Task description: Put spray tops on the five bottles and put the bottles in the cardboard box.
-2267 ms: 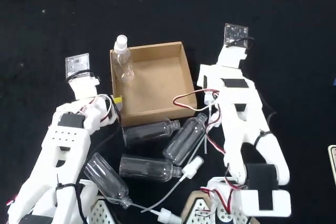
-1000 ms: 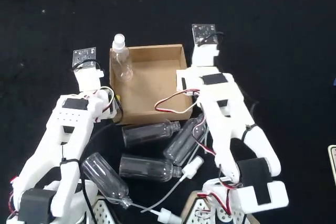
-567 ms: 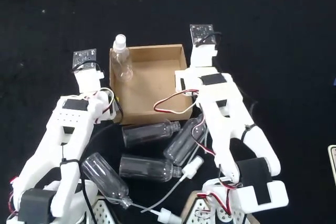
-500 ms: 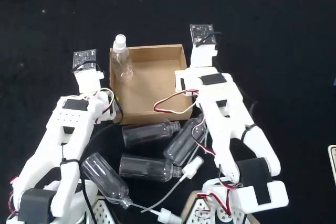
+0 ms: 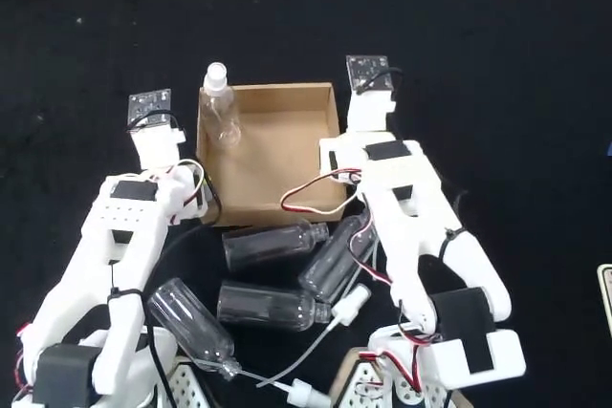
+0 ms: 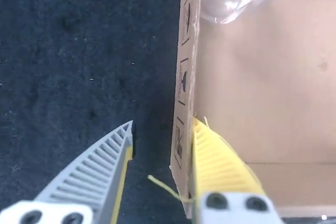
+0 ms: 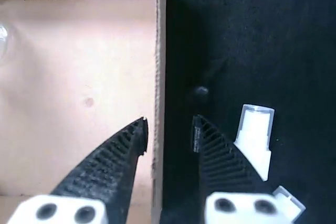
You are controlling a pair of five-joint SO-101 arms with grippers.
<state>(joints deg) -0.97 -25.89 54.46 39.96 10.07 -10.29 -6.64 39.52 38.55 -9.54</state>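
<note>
Now my left gripper point(image 6: 160, 129) and right gripper point(image 7: 169, 121) have swung in, each part-open astride a cardboard box point(image 5: 271, 92) wall, seemingly shifting it; four bottles point(image 5: 273, 244) lie outside.

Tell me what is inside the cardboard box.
One capped clear bottle leans in the box's far left corner. The left gripper and right gripper each have a finger inside a side wall. The right arm hides part of the right wall.

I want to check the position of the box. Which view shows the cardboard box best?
The high view: most of the cardboard box is visible, with parts of all four walls. Each wrist view shows one side wall and some floor.
</note>
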